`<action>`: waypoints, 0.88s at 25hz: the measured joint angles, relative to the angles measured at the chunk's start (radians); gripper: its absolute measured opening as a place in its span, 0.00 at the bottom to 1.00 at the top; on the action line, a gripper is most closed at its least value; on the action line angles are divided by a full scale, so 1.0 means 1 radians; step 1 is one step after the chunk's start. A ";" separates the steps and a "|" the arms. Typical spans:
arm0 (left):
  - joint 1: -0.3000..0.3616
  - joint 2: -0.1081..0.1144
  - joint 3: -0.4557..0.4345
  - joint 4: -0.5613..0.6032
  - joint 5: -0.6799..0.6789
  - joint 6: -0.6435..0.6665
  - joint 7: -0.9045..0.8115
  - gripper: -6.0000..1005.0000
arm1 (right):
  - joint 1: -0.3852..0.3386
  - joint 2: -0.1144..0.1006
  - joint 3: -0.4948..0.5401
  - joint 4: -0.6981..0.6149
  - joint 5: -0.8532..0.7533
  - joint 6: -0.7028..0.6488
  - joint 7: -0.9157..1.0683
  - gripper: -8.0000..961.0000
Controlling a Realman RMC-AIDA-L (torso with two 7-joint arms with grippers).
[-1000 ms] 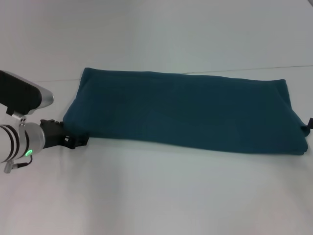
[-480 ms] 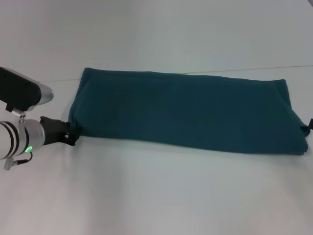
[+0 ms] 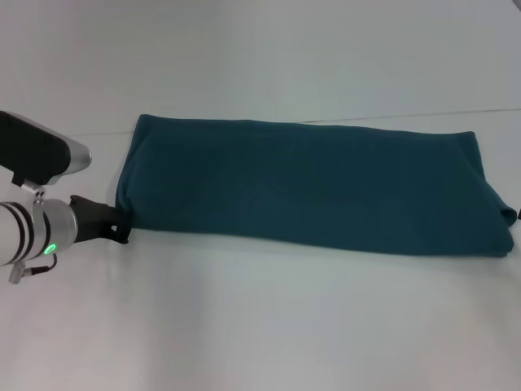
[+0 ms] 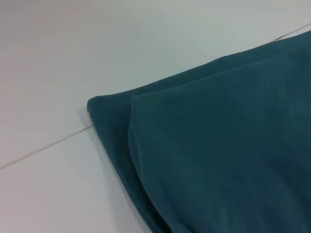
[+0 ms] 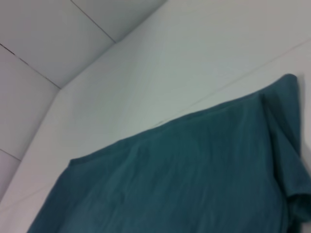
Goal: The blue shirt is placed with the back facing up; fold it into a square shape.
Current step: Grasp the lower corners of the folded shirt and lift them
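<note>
The blue shirt (image 3: 309, 187) lies on the white table (image 3: 269, 326), folded into a long band that runs from left to right, plain side up. My left gripper (image 3: 122, 231) is low at the band's near left corner, its dark tip right against the cloth edge. The left wrist view shows a folded, layered corner of the shirt (image 4: 218, 155) and no fingers. The right wrist view looks down from above on the shirt (image 5: 184, 170), with a sleeve at one end. My right gripper is almost out of the head view.
The white table has a thin seam line (image 3: 488, 112) behind the shirt. A wall of pale panels (image 5: 58, 43) rises beyond the table's far edge.
My left gripper has risen slightly at the shirt's near left corner. The small dark tip at the shirt's right end has almost left the view.
</note>
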 joint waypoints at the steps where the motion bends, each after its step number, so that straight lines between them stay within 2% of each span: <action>1: 0.000 0.000 -0.001 0.002 0.000 0.003 0.000 0.01 | 0.002 0.000 0.003 -0.001 -0.012 0.002 0.003 0.75; 11: 0.014 0.001 -0.005 0.055 0.003 0.090 -0.011 0.01 | 0.035 0.002 -0.005 -0.004 -0.115 0.069 0.078 0.73; 18: 0.014 0.002 -0.001 0.064 0.028 0.107 -0.027 0.01 | 0.100 0.039 -0.009 0.005 -0.196 0.170 0.078 0.71; 22: 0.014 0.002 -0.005 0.066 0.029 0.116 -0.028 0.01 | 0.132 0.050 -0.011 0.012 -0.239 0.205 0.077 0.70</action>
